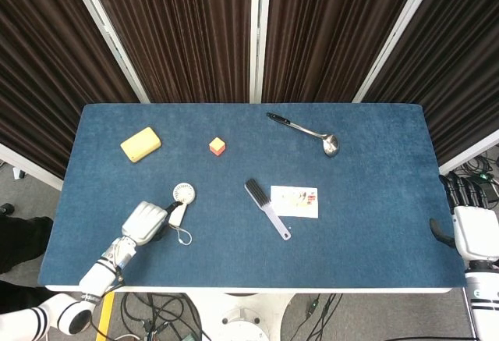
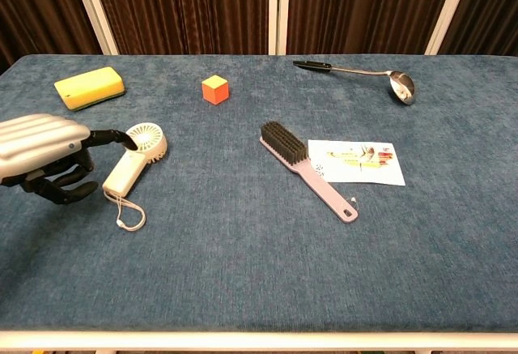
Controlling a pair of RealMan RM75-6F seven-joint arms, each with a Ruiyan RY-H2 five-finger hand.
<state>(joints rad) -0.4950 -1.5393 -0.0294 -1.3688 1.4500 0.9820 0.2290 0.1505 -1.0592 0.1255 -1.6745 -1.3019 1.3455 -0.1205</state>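
Silver-backed and low over the near left part of the blue worktop (image 2: 243, 273), the left hand (image 2: 44, 155) sits just beside the white handheld fan (image 2: 133, 162), on its left side. Its dark fingers (image 2: 61, 192) are curled loosely under the palm and apart from one another, holding nothing; one slim dark digit reaches toward the fan's round head, and whether its tip touches cannot be told. The fan lies flat, handle toward the near edge, its looped cord (image 2: 129, 215) trailing nearest of all. From the head view the same hand (image 1: 145, 222) shows left of the fan (image 1: 180, 204).

Toward the middle lies a lilac brush (image 2: 306, 168) with dark bristles, angled, just beside a printed card (image 2: 356, 162) on its right. Farther back stands a small orange cube (image 2: 214, 89), and at far left a yellow sponge (image 2: 90, 87). Farthest right, a metal ladle (image 2: 364, 76) lies with its bowl to the right.

Off the worktop's right edge, the right hand (image 1: 472, 228) hangs well apart from everything; its fingers cannot be made out clearly.
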